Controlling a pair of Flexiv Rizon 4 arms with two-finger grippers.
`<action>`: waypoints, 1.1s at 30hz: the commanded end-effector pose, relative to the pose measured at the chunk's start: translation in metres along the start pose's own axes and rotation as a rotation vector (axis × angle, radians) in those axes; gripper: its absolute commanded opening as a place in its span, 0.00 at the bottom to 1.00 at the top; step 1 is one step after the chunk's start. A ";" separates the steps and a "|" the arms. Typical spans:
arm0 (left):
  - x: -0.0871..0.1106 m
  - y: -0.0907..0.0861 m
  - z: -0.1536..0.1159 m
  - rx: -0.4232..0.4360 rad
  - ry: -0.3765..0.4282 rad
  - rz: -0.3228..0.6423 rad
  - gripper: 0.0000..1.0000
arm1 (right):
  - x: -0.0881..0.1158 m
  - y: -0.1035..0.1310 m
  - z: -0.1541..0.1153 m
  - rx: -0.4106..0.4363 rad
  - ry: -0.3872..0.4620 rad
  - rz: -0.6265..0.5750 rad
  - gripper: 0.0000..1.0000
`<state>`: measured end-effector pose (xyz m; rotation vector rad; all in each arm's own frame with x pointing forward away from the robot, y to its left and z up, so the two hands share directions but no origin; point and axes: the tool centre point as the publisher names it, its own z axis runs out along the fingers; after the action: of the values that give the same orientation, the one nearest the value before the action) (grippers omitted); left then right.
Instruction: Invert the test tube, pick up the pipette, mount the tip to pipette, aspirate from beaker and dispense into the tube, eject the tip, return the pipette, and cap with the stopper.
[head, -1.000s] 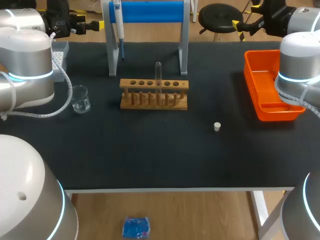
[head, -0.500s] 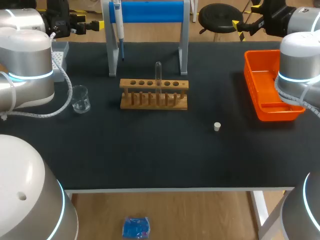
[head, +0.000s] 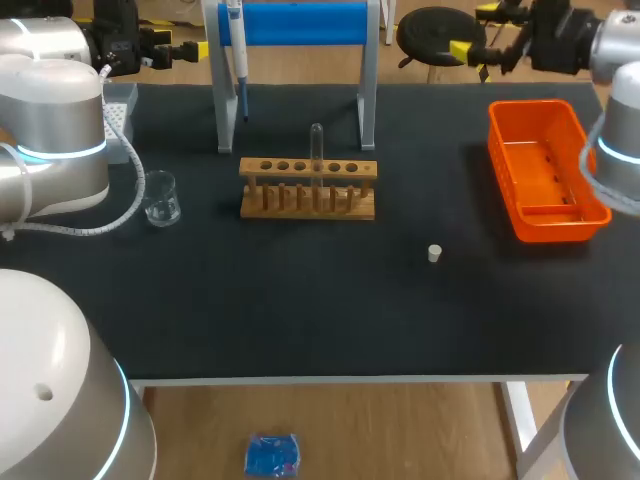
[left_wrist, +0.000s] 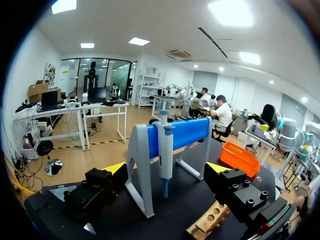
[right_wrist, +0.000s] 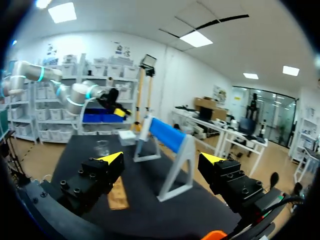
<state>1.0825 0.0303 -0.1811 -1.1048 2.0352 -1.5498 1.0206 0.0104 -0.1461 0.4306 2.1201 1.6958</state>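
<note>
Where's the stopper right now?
Head view: the stopper sits alone on the black mat, right of centre, in front of and between the wooden rack and the orange tray.

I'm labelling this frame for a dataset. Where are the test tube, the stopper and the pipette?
test tube (head: 317, 150), head view, middle of its clear wall.
stopper (head: 434, 253), head view, its white top.
pipette (head: 235, 45), head view, upper part of its body.
</note>
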 end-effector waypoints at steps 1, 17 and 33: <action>0.000 0.000 0.000 0.001 0.000 0.000 1.00 | 0.032 -0.014 -0.033 -0.091 0.233 -0.016 1.00; 0.000 0.000 0.000 0.001 0.000 0.000 1.00 | 0.099 -0.026 -0.045 -0.129 0.478 -0.066 1.00; 0.000 0.000 0.000 0.001 0.000 0.000 1.00 | 0.145 -0.043 0.001 -0.090 0.570 -0.079 1.00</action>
<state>1.0824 0.0302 -0.1811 -1.1047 2.0352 -1.5499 0.8887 0.0524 -0.1984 -0.1882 2.3824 2.0210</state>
